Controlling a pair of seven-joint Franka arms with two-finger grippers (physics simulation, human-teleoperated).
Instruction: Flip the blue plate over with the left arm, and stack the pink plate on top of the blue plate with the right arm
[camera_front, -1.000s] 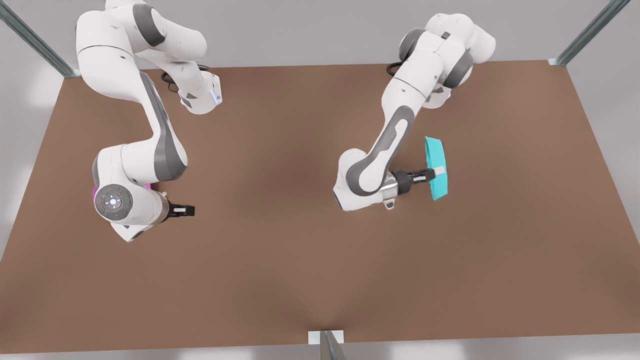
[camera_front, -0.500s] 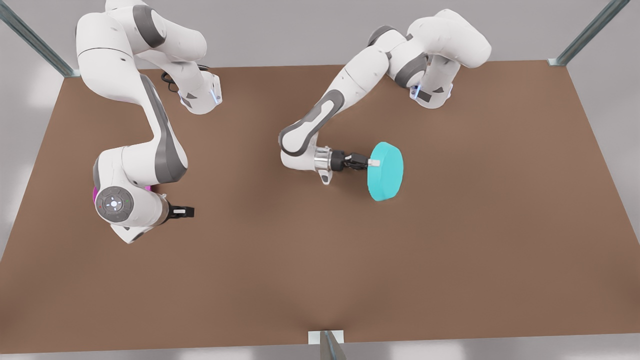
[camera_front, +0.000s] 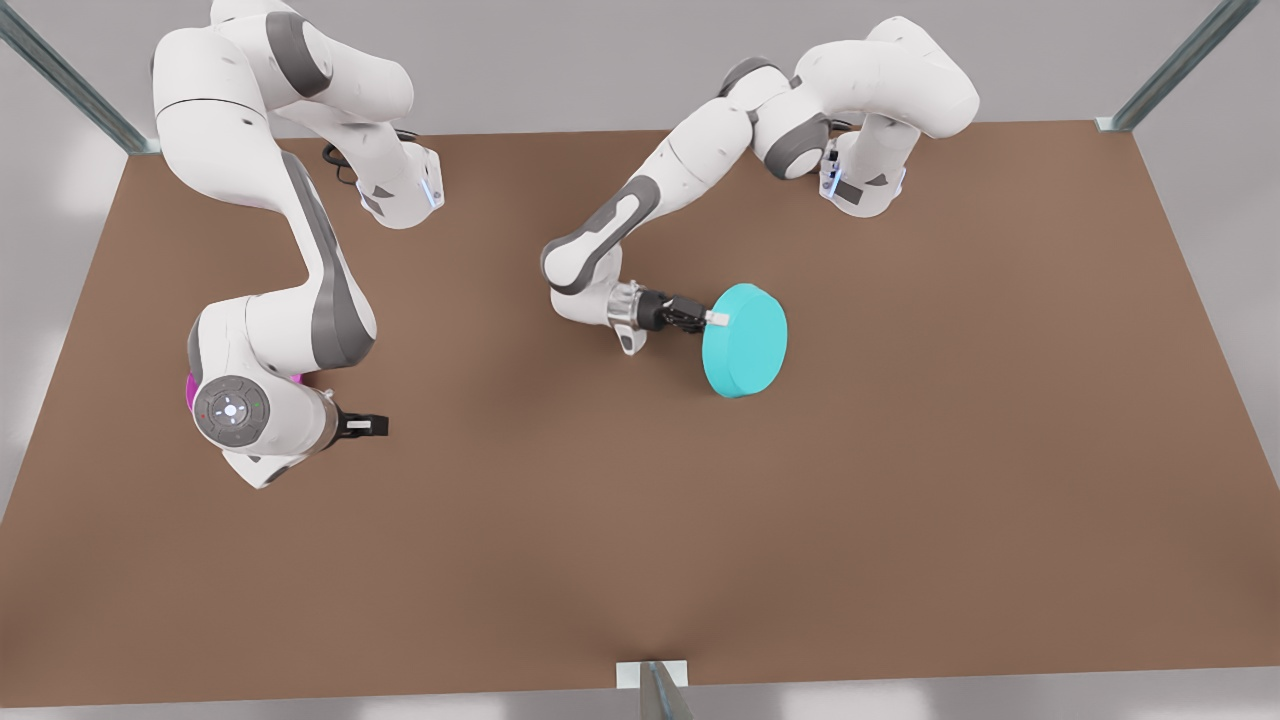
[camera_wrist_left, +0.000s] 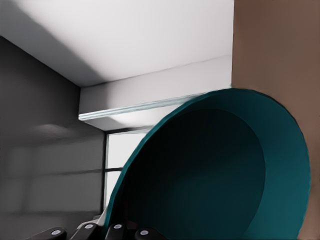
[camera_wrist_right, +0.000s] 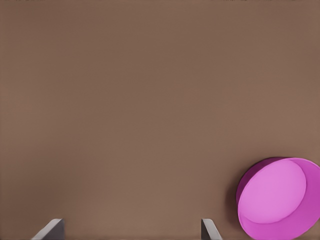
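Shifted leftward, blue plate (camera_front: 745, 341) tilted, base up

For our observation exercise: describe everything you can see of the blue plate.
The blue plate is a plain, round, shallow turquoise dish with an upright rim and flat base, looking like smooth plastic. It is tilted, its base facing the front camera and its dark hollow facing the left wrist camera. The left gripper is shut on its rim. Whether it touches the table is unclear.
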